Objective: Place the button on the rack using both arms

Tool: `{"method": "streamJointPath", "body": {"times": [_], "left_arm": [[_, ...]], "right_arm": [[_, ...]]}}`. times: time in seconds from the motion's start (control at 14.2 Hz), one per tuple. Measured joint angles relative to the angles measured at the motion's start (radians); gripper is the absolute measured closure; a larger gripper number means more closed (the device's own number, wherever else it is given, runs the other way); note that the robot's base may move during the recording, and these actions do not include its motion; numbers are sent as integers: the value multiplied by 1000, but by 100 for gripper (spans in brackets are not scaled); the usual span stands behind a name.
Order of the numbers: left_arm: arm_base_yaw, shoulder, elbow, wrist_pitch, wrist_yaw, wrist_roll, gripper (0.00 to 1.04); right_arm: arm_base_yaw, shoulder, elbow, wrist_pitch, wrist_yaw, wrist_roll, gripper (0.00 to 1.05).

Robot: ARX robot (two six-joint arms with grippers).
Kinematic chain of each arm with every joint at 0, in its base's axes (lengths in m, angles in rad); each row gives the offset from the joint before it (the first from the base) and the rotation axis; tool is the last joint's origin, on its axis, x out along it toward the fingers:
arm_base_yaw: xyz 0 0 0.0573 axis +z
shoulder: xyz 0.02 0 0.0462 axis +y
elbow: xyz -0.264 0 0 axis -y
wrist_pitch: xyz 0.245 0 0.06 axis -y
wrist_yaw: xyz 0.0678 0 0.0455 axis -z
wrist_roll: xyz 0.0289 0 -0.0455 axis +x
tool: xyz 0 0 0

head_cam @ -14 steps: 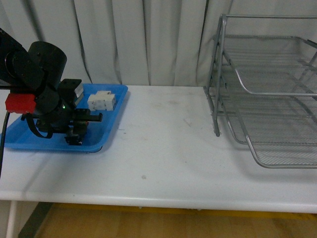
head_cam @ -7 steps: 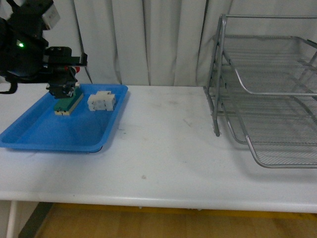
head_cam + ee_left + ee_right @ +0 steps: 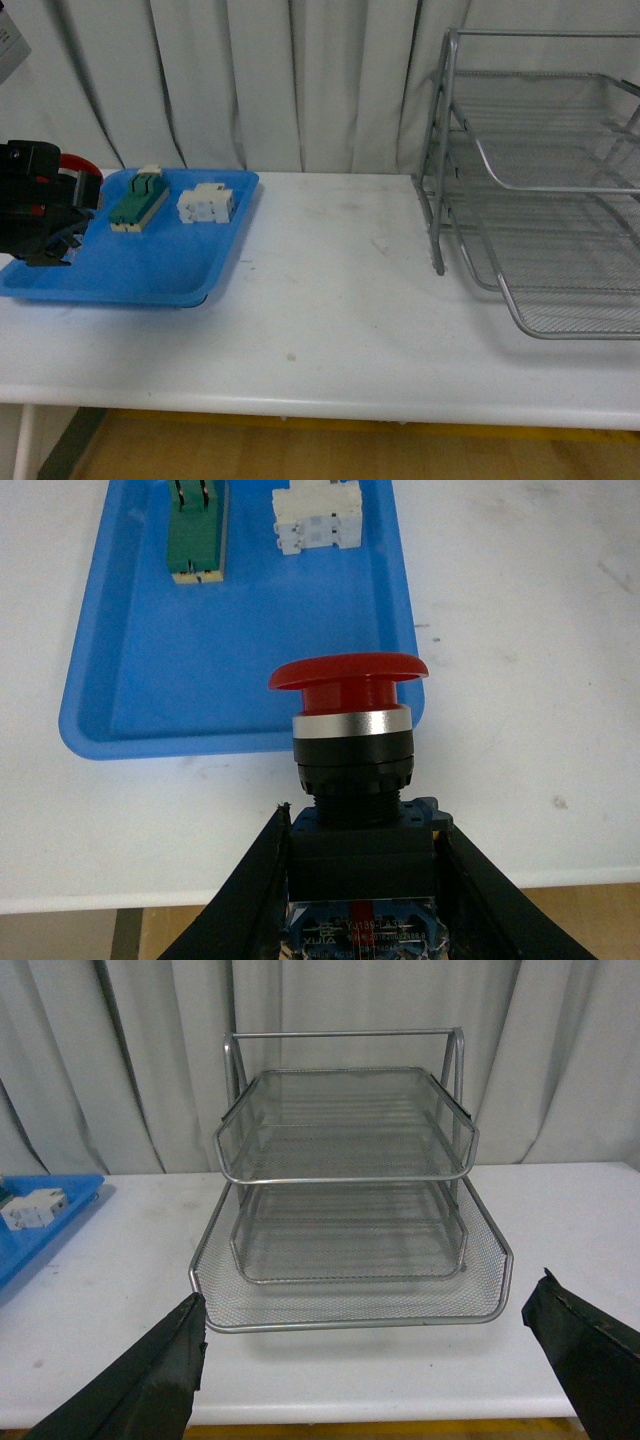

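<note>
Front view: left arm (image 3: 35, 205) at the far-left edge beside the blue tray (image 3: 150, 272), the red cap of the button (image 3: 78, 163) showing at its tip, well apart from the rack (image 3: 540, 200) at right; green-and-cream block (image 3: 137, 200) and white component (image 3: 205, 203) lie at the tray's far end. Left wrist view: left gripper (image 3: 360, 820) pinches the button's dark body, cap pointing outward (a hold that leaves the cap free, likely for passing across). Right wrist view: right gripper (image 3: 365, 1305) spread wide and empty, facing the rack's open trays, apparently waiting to receive.
</note>
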Motion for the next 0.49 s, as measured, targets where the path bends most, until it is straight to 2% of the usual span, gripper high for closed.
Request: {"method": "streamJointPath", "body": {"times": [0.49], "left_arm": [[-43, 1, 2, -5, -29, 0, 70]], "right_arm": [[0, 0, 0, 0, 0, 0, 6]]}}
